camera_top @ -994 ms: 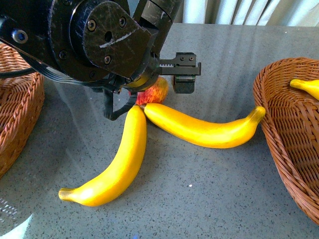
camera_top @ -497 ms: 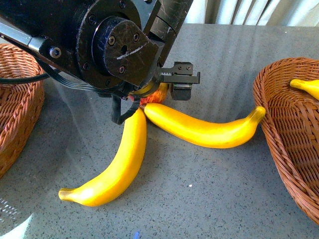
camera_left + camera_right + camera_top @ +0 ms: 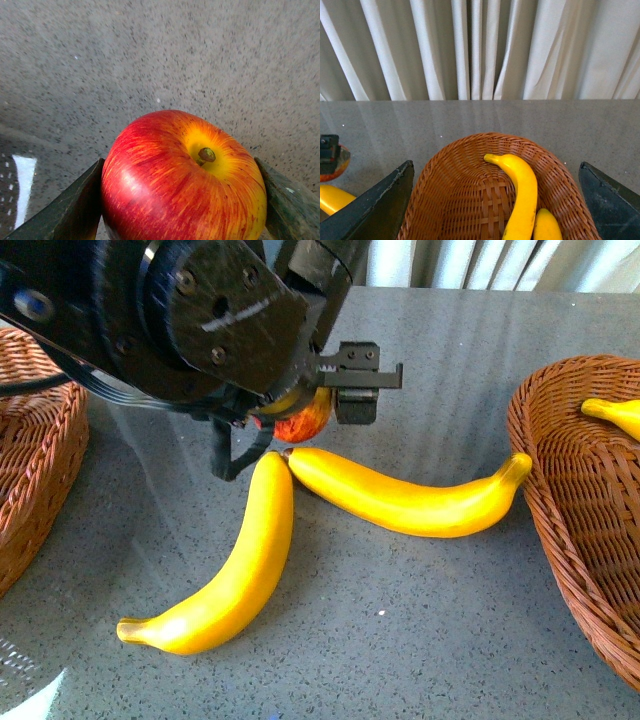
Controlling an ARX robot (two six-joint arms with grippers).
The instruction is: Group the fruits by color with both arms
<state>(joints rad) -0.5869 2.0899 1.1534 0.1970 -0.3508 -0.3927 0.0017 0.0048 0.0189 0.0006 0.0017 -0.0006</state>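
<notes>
The left black toothed-rail end effector [image 3: 290, 422] grips a round red apple with yellow streaks [image 3: 165, 185], well left of the brown wicker basket [image 3: 560, 470] on the grey speckled tabletop [image 3: 420, 630]. One long curved yellow banana [image 3: 400, 502] lies just left of that basket, a second yellow banana [image 3: 230, 580] farther left. The right end effector [image 3: 497, 210] hangs open-jawed above the basket, which holds two more bananas [image 3: 520, 195].

Grey speckled tabletop [image 3: 420, 630] carried the left banana [image 3: 235, 575] and the right banana [image 3: 400, 502], their far tips just beside each other, flanked by the left basket [image 3: 35, 480] and the right basket [image 3: 575, 505] at its edges.
</notes>
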